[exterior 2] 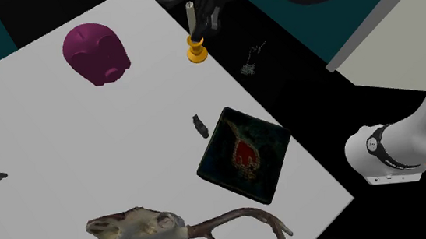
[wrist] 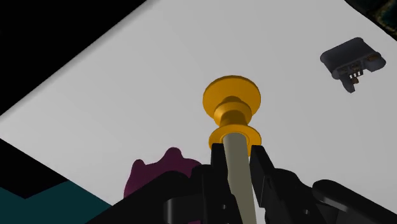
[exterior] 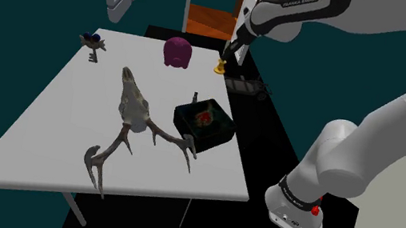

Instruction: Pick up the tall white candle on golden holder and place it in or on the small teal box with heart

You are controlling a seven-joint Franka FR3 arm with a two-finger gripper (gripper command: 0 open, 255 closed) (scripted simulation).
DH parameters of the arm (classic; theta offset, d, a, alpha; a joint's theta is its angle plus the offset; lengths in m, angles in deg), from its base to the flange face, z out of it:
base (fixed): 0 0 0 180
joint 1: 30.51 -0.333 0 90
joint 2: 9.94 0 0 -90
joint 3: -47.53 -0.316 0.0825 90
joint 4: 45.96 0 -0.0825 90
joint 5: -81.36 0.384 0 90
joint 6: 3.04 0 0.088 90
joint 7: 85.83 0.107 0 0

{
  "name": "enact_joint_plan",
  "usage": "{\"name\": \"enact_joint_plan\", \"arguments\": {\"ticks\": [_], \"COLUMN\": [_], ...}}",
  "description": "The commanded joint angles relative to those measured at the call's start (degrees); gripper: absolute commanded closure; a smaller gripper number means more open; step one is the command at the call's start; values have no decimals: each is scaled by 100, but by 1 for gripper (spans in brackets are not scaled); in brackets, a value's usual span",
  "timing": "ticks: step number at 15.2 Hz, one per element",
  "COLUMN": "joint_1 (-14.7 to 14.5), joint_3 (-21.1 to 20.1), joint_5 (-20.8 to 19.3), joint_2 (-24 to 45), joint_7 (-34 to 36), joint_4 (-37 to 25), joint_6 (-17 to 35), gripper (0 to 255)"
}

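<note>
Since the fingers [wrist: 218, 172] are clamping the candle [exterior 2: 192, 19] at the frame's upper middle, a slow, straight lift is looking wisest before heading to the box [exterior 2: 264, 146].

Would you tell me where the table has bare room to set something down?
The widest bare patch of the table lies on the shoulder view's left, beside the antlered skull. Another lies between the purple piggy bank and the skull. It is crowded around the heart box, hemmed by antlers and a small dark object.

Open table [exterior 2: 126, 122] between candle [exterior 2: 192, 19] and box [exterior 2: 243, 156], black object [exterior 2: 199, 126] alongside
</note>
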Motion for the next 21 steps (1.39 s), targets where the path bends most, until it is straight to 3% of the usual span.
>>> {"name": "enact_joint_plan", "arguments": {"ticks": [1, 5, 12, 21], "joint_1": [29, 73, 352, 367], "joint_3": [-29, -95, -1103, -2394], "joint_5": [-67, -180, -873, -983], "joint_2": [-59, -170, -1390, -2739], "joint_7": [62, 184, 1438, 2819], "joint_4": [-101, -290, 890, 1967], "joint_6": [-156, -439, -385, -665], "gripper": [255, 255, 255, 255]}}
